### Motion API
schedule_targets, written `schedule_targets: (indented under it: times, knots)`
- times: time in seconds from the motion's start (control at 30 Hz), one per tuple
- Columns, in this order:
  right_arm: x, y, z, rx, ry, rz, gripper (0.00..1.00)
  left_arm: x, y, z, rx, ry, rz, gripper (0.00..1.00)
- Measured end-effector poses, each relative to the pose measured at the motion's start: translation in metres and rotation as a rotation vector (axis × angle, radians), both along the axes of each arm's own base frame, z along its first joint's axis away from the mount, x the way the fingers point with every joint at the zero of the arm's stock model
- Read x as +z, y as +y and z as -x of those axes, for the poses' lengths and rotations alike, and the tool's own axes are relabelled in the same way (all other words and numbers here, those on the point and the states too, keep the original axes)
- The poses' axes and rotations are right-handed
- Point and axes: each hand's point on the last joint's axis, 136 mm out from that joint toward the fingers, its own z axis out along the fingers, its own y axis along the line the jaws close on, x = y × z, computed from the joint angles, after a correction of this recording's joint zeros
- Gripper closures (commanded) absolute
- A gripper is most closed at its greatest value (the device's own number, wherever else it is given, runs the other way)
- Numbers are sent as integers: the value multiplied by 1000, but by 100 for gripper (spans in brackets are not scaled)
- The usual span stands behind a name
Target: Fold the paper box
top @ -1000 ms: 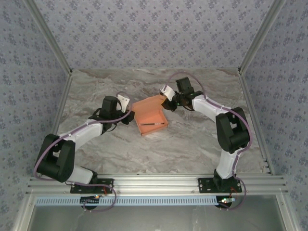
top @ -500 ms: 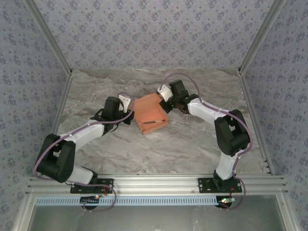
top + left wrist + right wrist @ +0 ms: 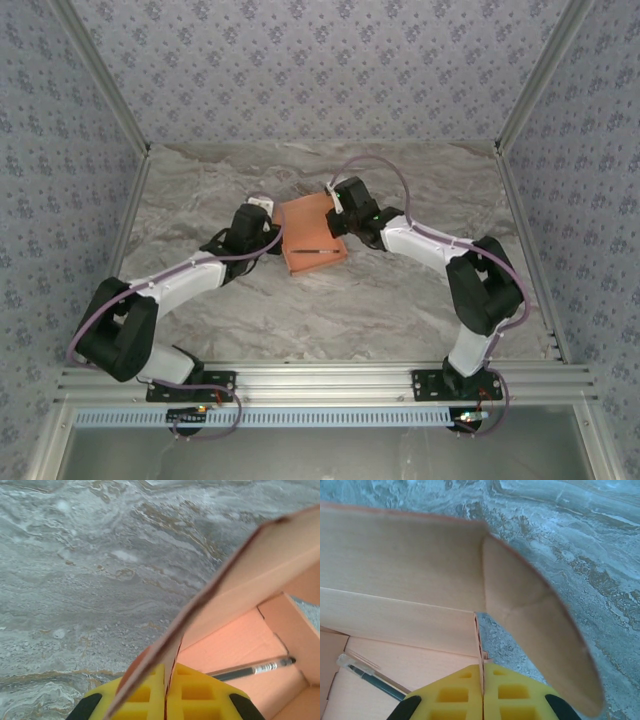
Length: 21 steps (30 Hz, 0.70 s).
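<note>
The paper box (image 3: 312, 233) is a salmon-orange card tray with its lid flap raised, standing at the middle of the marble table. My left gripper (image 3: 274, 226) is shut on the box's left wall (image 3: 210, 597), whose edge sits pinched between the yellow pads (image 3: 142, 695). My right gripper (image 3: 338, 214) is shut on the box's right wall (image 3: 420, 625) at its corner, between its yellow pads (image 3: 512, 695). A rounded tab (image 3: 540, 630) curves out beside that corner. A dark pen (image 3: 252, 669) lies on the box floor, and the same pen (image 3: 370, 677) shows in the right wrist view.
The marble tabletop (image 3: 400, 300) lies bare in front of the box. Patterned walls with metal posts (image 3: 110, 90) close in the back and sides. An aluminium rail (image 3: 320, 380) carries both arm bases at the near edge.
Both grippers have closed in on the box from either side and shut on its side walls. The box has shifted slightly left and back, and its lid flap leans further over.
</note>
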Motion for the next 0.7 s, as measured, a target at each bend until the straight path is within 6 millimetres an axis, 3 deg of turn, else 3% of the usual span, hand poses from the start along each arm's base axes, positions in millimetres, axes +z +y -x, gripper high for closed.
schedule_targets:
  times: [0.43, 0.7]
  knots:
    - [-3, 1, 4, -132, -8, -82, 94, -7, 0, -13, 208, 1, 75, 96]
    - [6, 3, -1, -205, -36, -144, 94, 5, -1, -18, 299, -61, 126, 99]
